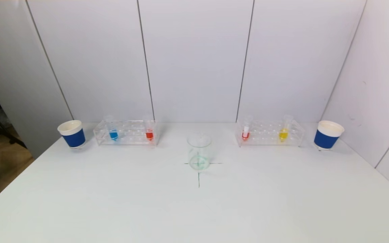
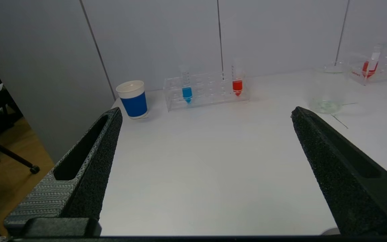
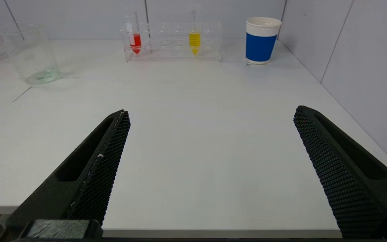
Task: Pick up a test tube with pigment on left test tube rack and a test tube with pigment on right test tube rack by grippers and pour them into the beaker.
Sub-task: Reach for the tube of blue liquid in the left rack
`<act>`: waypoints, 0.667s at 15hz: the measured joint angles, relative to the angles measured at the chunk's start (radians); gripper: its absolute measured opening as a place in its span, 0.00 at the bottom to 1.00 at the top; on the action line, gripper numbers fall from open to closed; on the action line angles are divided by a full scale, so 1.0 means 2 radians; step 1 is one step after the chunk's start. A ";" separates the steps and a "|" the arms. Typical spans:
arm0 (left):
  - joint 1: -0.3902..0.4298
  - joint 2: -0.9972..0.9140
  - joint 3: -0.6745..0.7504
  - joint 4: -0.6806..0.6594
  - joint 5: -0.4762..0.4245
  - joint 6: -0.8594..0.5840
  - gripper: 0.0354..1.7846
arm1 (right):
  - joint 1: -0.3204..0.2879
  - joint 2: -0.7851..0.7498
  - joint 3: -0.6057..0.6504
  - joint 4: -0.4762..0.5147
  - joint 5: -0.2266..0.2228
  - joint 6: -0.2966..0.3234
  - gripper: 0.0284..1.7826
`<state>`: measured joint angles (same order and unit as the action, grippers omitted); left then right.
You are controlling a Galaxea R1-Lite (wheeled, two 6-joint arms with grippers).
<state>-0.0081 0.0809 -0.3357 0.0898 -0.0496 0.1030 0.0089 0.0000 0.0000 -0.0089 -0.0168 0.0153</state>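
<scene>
Left pincer point(image 2: 205, 112) blk, grainy pads, slotted fingers, right pincer point(image 3: 211, 111) blk, honeycomb pads

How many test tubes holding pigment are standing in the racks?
4. Left rack: blue tube, red tube. Right rack: red tube, yellow tube. None appears hidden.

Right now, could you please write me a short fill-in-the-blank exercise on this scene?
1. The left rack holds a blue tube and a ____ tube.
2. The right rack holds a red tube and a ____ tube.
3. The beaker stands ____ the racks.
4. Both grippers, left and right, are ____.

Missing: red; yellow; between; open
</scene>
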 joint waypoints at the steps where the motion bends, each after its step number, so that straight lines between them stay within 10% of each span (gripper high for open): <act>1: 0.000 0.013 -0.012 0.000 0.002 0.000 0.99 | 0.000 0.000 0.000 0.000 0.000 0.000 0.99; 10: -0.001 0.158 -0.084 -0.052 0.028 -0.002 0.99 | 0.000 0.000 0.000 0.000 0.000 0.000 0.99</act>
<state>-0.0091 0.3977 -0.5032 -0.0147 0.0072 0.0994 0.0089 0.0000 0.0000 -0.0089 -0.0168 0.0157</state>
